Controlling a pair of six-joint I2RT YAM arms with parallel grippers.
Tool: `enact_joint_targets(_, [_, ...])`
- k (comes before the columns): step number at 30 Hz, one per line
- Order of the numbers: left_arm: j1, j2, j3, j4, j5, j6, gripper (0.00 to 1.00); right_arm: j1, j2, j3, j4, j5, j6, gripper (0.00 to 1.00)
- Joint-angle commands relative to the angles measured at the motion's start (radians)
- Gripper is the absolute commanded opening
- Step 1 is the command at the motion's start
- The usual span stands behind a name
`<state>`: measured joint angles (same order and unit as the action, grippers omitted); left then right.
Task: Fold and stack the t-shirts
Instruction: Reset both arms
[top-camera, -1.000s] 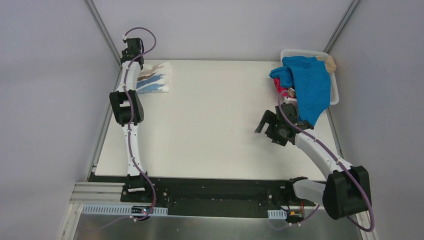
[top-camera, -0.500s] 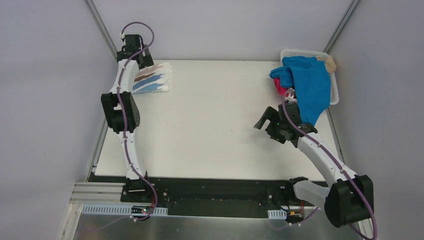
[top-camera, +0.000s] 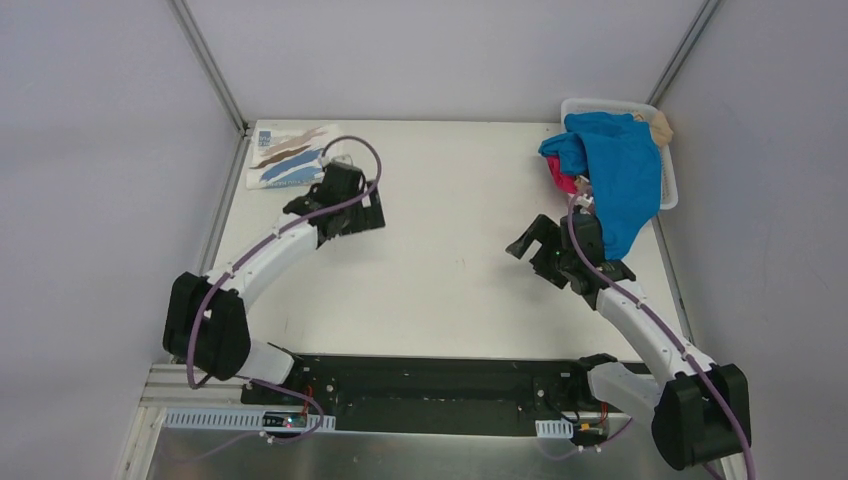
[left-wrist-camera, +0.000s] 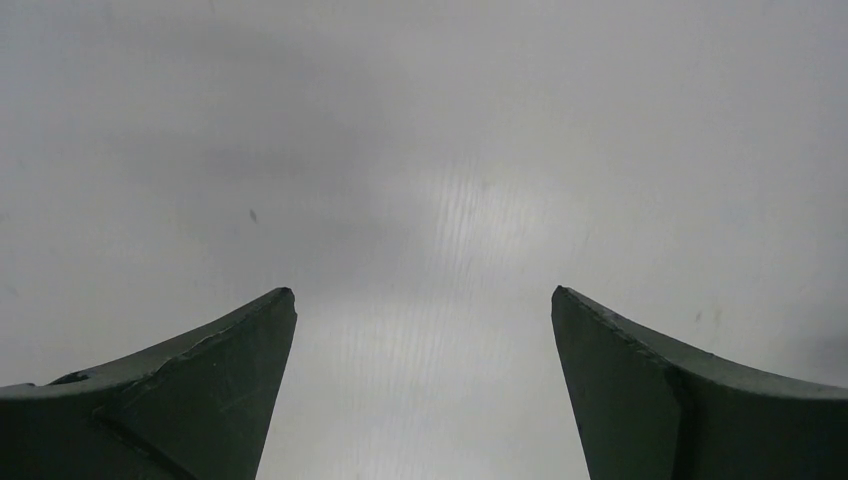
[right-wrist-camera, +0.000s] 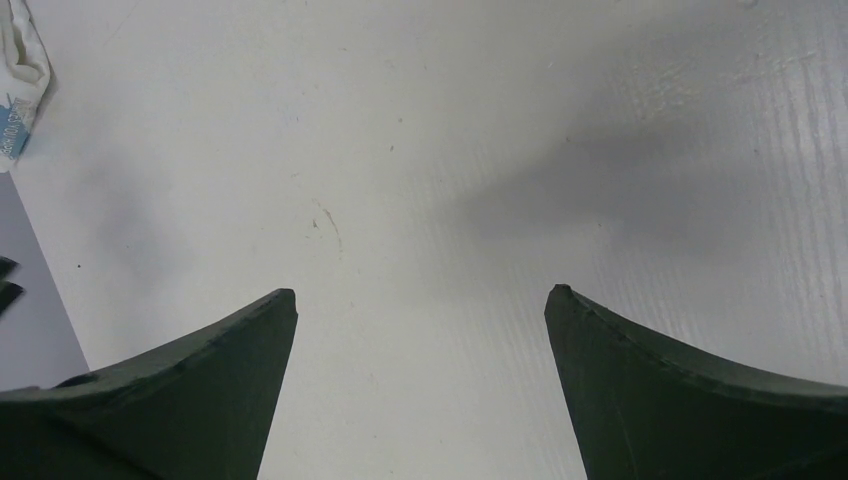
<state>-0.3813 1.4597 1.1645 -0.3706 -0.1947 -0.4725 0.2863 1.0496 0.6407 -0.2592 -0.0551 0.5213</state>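
While spread and empty, favour right gripper (right-wrist-camera: 418, 290), just near-left of the basket (top-camera: 610, 102): blue t-shirt (top-camera: 625, 175) draped over that rim, trailing gripperward. Left gripper (left-wrist-camera: 422, 290), likewise spread, well left; folded white t-shirt (top-camera: 290, 155) farther left beyond it.

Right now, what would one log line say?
left gripper: open, empty | right gripper: open, empty | printed tee: folded, far-left corner | blue tee: draped over basket

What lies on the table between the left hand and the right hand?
Nothing: the top view shows only bare white table between the left hand and the right hand.
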Motion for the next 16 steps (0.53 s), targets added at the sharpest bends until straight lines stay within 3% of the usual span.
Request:
enact_joint_targets(1, [-0.066,-0.182,-0.231,0.046,-0.035,-0.153,0.99,-0.005,-0.072,-0.048,0.061,0.027,0.005,0.99])
enact_joint_targets(9, [-0.090,-0.449,-0.502,0.055,-0.067,-0.208,0.99,-0.005,-0.142,-0.107,0.085,0.114,-0.011,0.99])
enact_joint_targets(16, [-0.090,-0.529,-0.544,0.071,-0.111,-0.197,0.99,-0.005,-0.157,-0.118,0.105,0.115,-0.016,0.99])
